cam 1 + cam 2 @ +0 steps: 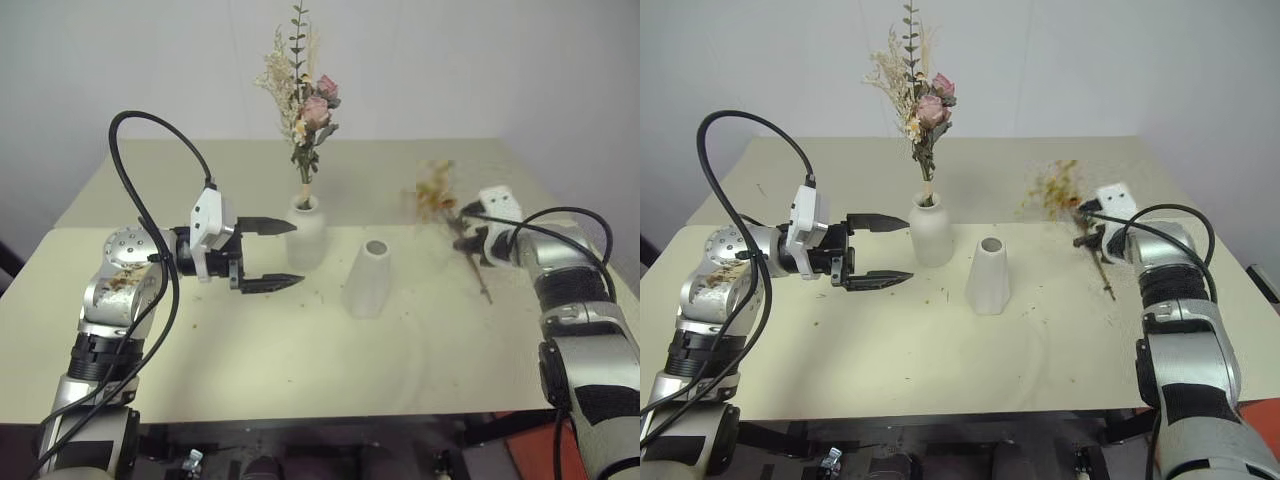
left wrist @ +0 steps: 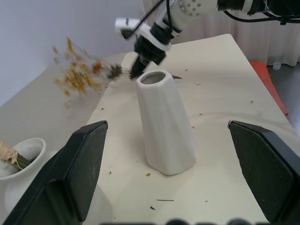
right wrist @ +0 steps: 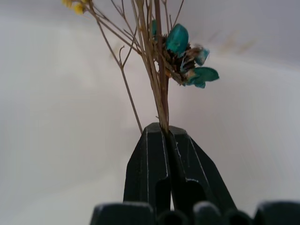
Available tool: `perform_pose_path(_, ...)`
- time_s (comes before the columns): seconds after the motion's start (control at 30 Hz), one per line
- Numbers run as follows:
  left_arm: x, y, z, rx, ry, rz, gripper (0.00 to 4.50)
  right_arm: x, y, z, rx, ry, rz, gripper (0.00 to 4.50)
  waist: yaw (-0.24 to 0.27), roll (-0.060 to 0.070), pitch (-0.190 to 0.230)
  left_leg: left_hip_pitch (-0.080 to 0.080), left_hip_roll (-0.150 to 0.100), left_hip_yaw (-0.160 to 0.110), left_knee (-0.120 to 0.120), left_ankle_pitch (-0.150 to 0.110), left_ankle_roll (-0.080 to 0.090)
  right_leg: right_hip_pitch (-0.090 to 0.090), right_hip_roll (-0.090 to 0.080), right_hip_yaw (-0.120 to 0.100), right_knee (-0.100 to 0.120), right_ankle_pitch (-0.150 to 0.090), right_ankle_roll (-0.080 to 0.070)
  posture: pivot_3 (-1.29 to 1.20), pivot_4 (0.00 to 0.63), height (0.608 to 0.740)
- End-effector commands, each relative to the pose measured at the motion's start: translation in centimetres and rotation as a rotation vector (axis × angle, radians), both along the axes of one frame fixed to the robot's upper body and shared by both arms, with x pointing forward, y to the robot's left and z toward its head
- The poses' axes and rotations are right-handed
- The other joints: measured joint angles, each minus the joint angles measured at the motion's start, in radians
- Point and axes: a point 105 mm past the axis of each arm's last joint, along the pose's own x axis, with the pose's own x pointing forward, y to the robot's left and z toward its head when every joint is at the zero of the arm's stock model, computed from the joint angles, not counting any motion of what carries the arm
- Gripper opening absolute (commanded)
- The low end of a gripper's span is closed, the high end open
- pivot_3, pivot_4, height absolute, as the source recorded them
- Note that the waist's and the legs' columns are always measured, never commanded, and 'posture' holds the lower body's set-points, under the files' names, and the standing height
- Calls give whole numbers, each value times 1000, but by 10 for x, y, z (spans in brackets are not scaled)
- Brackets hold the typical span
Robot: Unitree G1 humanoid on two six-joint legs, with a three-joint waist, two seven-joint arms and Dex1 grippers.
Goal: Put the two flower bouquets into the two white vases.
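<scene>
My right gripper is clenched on the thin stems of the yellow bouquet. In the right wrist view the two black fingers press flat together and the stems rise straight out from between their tips. The small yellow-orange blossoms stand beyond the tips, and the lower end of the stems hangs out behind the grip toward the table.

My left gripper is released, with its jaws wide apart and nothing between them. The bottle vase stands just past its fingertips and already carries the rose bouquet, upright in the narrow neck. The cone vase is a little farther along the line of these jaws; in the left wrist view it stands between the two fingers but apart from both.

So one bouquet is done, I judge, and the step in hand is bringing the second one to the cone vase, which is still empty. For the next move I think I must carry the yellow bouquet toward my left, turn my wrist so the stem ends point down, and set them over the small mouth. My open left jaws could steady the vase, because the mouth is narrow and the light vase may tip.
</scene>
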Motion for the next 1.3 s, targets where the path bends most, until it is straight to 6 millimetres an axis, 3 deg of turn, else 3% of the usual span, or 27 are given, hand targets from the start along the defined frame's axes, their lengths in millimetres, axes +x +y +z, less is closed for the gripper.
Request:
perform_pose_path(0.03,-2,1,10,-5,-45,-7,4500,-16,-5,89,46,-500,-82,42,0,0,0,0,0,0,0,0,0,0,0,0,0,0,0,0,150,740)
perform_pose_path(0.1,-1,1,11,-9,-45,-7,4500,-40,2,120,104,-719,-88,42,-1,0,0,0,0,0,0,0,0,0,0,0,0,0,0,0,150,740)
perform_pose_path(0.2,-1,0,12,-19,-42,-11,4500,-71,21,145,332,-888,-1,42,-2,1,1,0,0,0,-1,0,0,-1,0,0,1,0,0,0,150,740)
perform_pose_path(0.37,1,0,15,-47,-28,-22,4500,-103,71,166,481,-1028,190,42,-1,1,1,2,1,0,-1,0,0,0,1,0,2,0,0,0,150,740)
perform_pose_path(0.47,3,-1,14,-42,-28,-18,4500,-112,102,165,527,-1043,306,42,-1,1,1,2,1,0,-1,0,0,1,1,0,2,0,0,0,150,740)
perform_pose_path(0.6,3,-1,14,-47,-28,-13,4500,-115,128,150,552,-990,398,42,0,2,1,1,1,0,-1,0,0,0,1,0,1,0,0,0,150,740)
perform_pose_path(0.9,-1,3,12,-52,-27,15,4500,-123,151,131,564,-916,475,42,-1,2,1,1,1,0,-1,0,0,0,1,0,1,0,0,0,150,740)
perform_pose_path(1.3,-1,3,9,-49,-20,28,4500,-127,163,112,551,-855,498,42,0,2,1,1,1,0,-1,0,0,0,1,0,1,0,0,0,150,740)
